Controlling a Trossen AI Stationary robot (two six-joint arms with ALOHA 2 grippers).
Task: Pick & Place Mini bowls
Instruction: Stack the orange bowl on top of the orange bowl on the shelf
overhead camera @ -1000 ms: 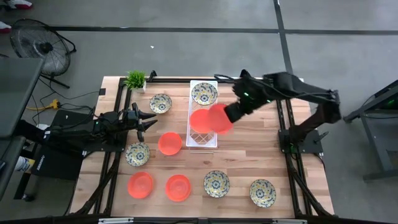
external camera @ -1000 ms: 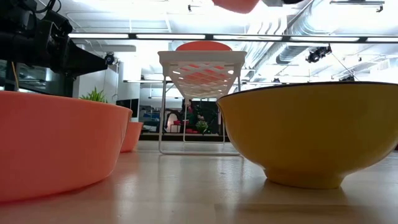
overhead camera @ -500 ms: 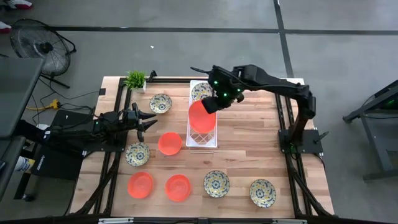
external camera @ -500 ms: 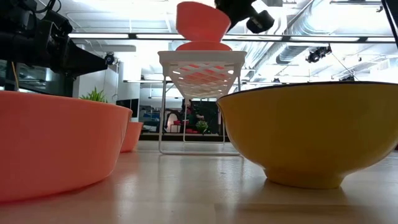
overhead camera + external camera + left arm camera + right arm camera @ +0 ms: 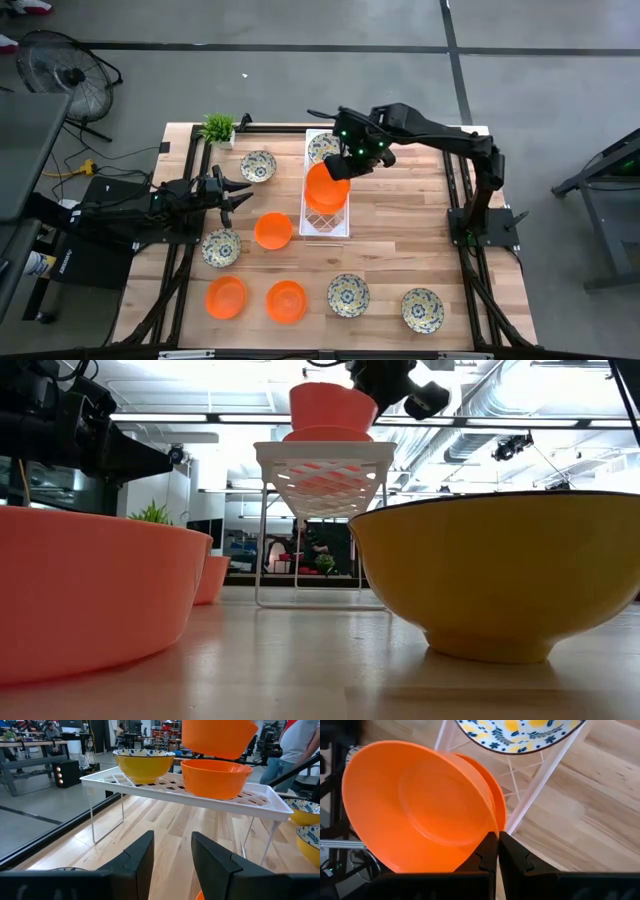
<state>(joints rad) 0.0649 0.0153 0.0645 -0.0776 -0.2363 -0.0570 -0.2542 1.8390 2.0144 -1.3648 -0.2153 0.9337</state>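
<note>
The wooden surface [image 5: 390, 250] carries a white wire rack [image 5: 326, 225] at its middle, holding one floral bowl [image 5: 322, 147] at the far end and one orange bowl [image 5: 216, 777] nearer. The right end effector [image 5: 349, 166] is clenched on the rim of a second orange bowl [image 5: 326, 187], hanging just above the racked orange one, apparently about to nest it. The left end effector [image 5: 234, 195] waits released at the left. By my judgement two are placed, one nearly, seven left: three orange bowls [image 5: 272, 230], four floral bowls [image 5: 347, 294] on the surface
</note>
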